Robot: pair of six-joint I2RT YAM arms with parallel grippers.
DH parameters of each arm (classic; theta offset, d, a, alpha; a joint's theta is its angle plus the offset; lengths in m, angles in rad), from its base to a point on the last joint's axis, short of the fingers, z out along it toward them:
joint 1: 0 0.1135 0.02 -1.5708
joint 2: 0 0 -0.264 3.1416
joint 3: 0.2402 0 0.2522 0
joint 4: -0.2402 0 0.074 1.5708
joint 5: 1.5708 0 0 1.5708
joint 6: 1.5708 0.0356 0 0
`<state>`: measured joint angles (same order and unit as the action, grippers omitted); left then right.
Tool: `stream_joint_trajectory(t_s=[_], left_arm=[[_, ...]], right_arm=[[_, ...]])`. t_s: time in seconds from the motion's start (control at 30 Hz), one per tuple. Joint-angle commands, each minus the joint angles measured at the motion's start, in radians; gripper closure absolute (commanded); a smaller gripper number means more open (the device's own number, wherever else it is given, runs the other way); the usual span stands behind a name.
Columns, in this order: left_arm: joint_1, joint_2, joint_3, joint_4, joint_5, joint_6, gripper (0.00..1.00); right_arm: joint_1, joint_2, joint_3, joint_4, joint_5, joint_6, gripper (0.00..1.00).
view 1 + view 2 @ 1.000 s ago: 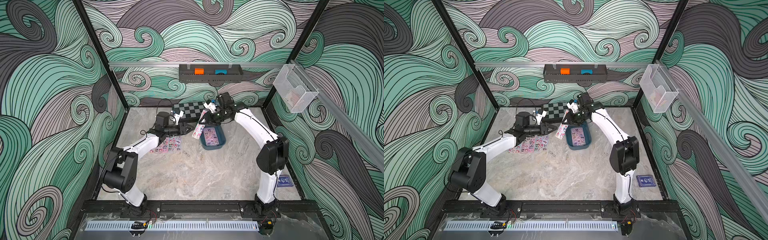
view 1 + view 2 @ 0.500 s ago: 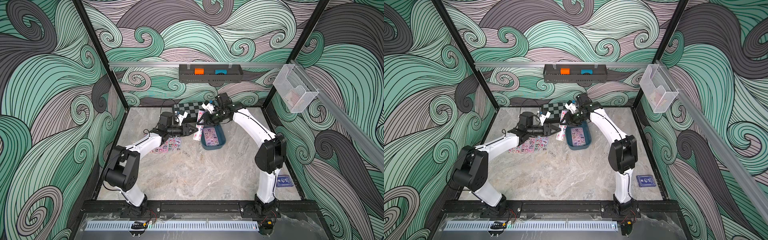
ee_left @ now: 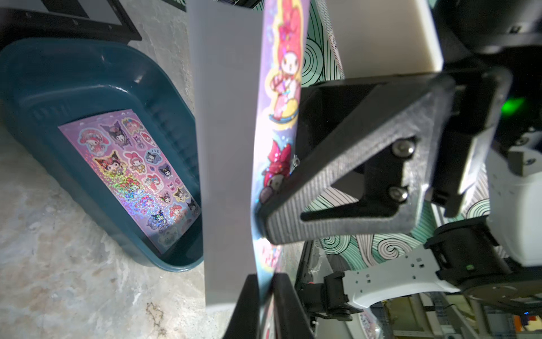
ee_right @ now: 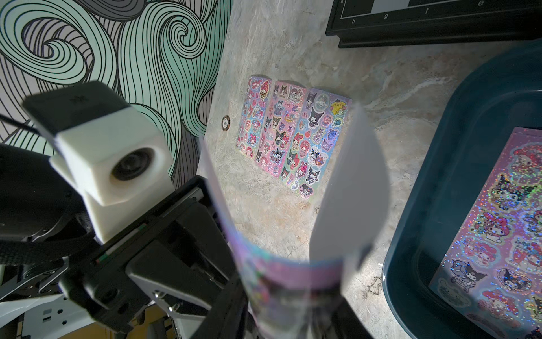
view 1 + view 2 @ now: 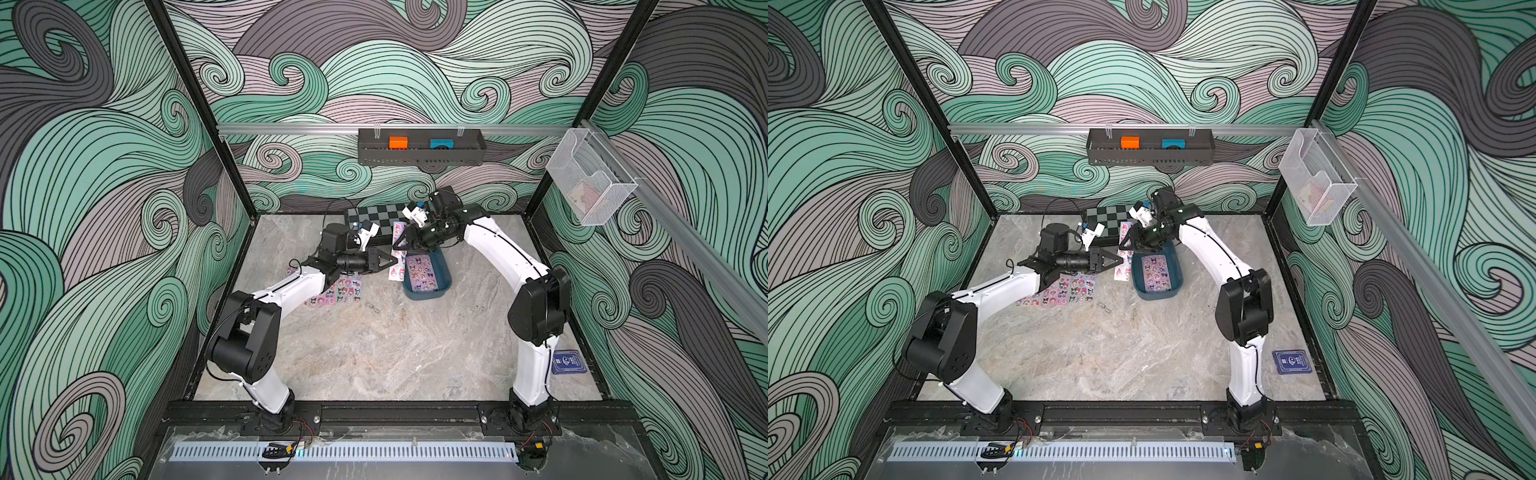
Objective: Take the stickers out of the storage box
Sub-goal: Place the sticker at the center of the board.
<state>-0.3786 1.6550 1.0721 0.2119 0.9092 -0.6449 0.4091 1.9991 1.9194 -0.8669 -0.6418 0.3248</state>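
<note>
My left pincer is clamped tight on one edge of a thin pink-purple glossy sticker sheet. The sheet hangs upright in the air, just beside the shallow dark teal-blue plastic storage box and clear of it. My right pincer grips the same sheet a little way along, so both of us pinch it at once, and its plain white back bows outward. Inside the box a second sticker sheet lies flat on the bottom, printed side up. Three further sticker sheets lie side by side, edges touching, on the grey marble-look table, partly under my left arm and apart from the box. The black-and-white chessboard sits behind the box, near the back wall.
</note>
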Motion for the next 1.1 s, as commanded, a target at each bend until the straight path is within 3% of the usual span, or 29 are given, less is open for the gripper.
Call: stream_joint_trajectory(t_s=[0.0, 0.13, 0.27, 0.47, 0.53, 0.67, 0.83, 1.0, 1.07], left_arm=[[-0.007, 0.003, 0.038, 0.005, 0.005, 0.011, 0.96], [-0.006, -0.009, 0.044, -0.027, -0.019, 0.022, 1.0], [-0.001, -0.043, 0.04, -0.101, -0.098, 0.043, 1.0], [0.034, -0.107, 0.031, -0.105, -0.101, 0.012, 1.0], [0.045, -0.126, 0.027, -0.094, -0.106, -0.016, 1.0], [0.071, -0.159, 0.004, -0.018, -0.119, -0.109, 1.0], [0.09, -0.183, -0.007, 0.107, -0.1, -0.224, 1.0], [0.093, -0.17, 0.003, 0.202, -0.044, -0.304, 1.0], [0.094, -0.17, 0.0, 0.228, -0.031, -0.323, 1.0]], right_arm=[[0.004, 0.018, 0.036, 0.012, -0.008, 0.003, 0.6], [0.001, 0.011, 0.024, 0.03, -0.007, 0.014, 0.55], [-0.015, -0.024, -0.028, 0.107, -0.03, 0.057, 0.41], [-0.065, -0.126, -0.244, 0.47, -0.15, 0.268, 0.19], [-0.065, -0.154, -0.288, 0.557, -0.138, 0.328, 0.15], [-0.028, -0.156, -0.252, 0.54, -0.113, 0.32, 0.08], [-0.006, -0.12, -0.351, 0.943, -0.269, 0.594, 0.01], [0.054, -0.099, -0.243, 0.814, -0.252, 0.515, 0.01], [0.066, -0.084, -0.24, 0.87, -0.273, 0.551, 0.01]])
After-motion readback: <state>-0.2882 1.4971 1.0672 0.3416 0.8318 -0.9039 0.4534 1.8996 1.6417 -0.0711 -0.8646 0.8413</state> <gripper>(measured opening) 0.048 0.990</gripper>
